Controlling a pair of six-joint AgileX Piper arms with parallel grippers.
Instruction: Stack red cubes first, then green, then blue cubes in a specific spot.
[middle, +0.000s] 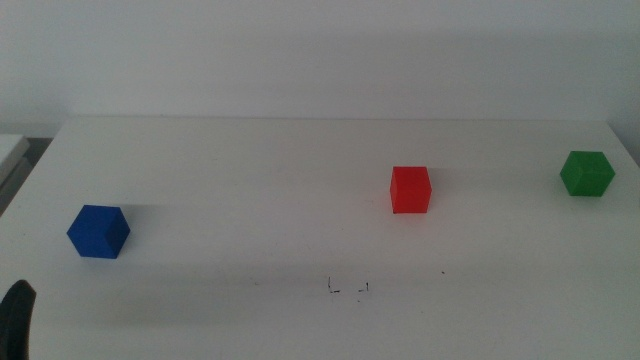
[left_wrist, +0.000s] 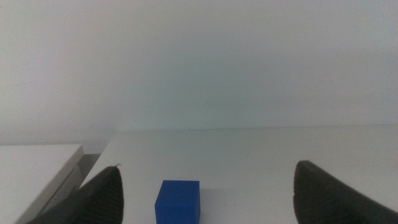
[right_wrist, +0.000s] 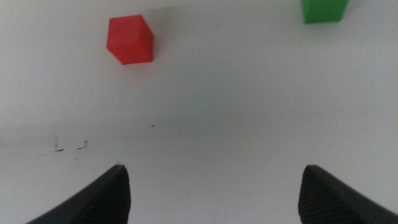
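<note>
White table | red cube, green, blue cube apart (unstacked) | both grippers' jaws spread

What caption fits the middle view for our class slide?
Blue cube, red cube and green cube sit apart, unstacked, behind the pen-marked spot.

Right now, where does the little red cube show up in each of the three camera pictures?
Middle view: red cube right of centre, behind the pen scribbles.
Left wrist view: not in it; only the blue cube shows.
Right wrist view: red cube far from the jaws.
Shared landmark: the scribbles and green cube.
</note>
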